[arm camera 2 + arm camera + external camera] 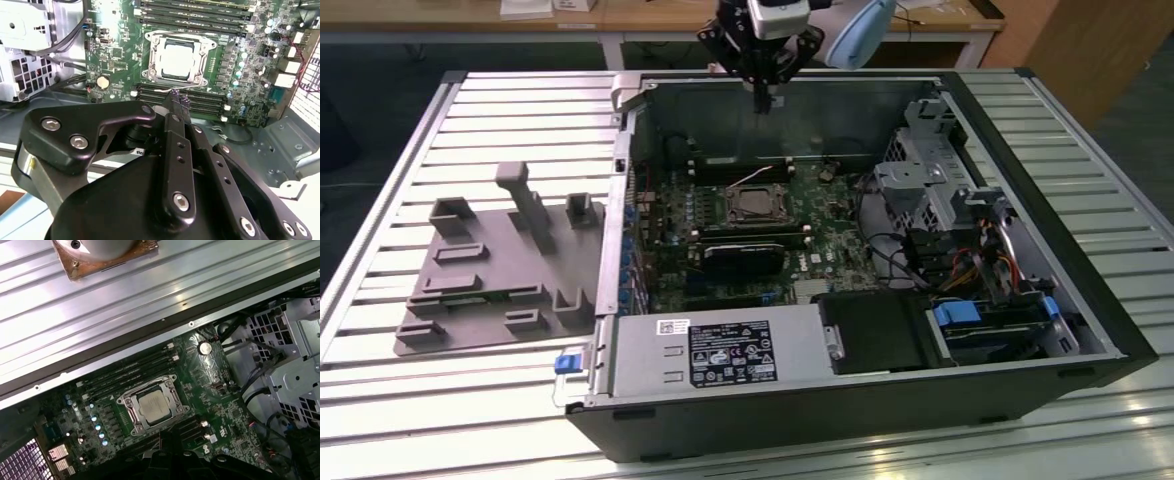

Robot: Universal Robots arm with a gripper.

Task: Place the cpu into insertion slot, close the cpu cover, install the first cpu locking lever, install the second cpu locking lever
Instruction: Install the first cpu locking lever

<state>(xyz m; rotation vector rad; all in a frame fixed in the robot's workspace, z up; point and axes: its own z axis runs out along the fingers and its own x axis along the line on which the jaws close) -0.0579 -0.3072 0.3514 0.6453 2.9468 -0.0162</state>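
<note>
Slatted metal bench [520,100], PC case [854,420]: gripper [178,98] closed, empty, cpu [178,59] well below in insertion slot [150,75]; prob. light, stiff, fragile, grip edges.

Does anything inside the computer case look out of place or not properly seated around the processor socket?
Mostly tidy: the cpu lies flat under the cpu cover. One thin wire lever beside that cover sticks up at a slant in the exterior view, so it seems unlatched.
</note>
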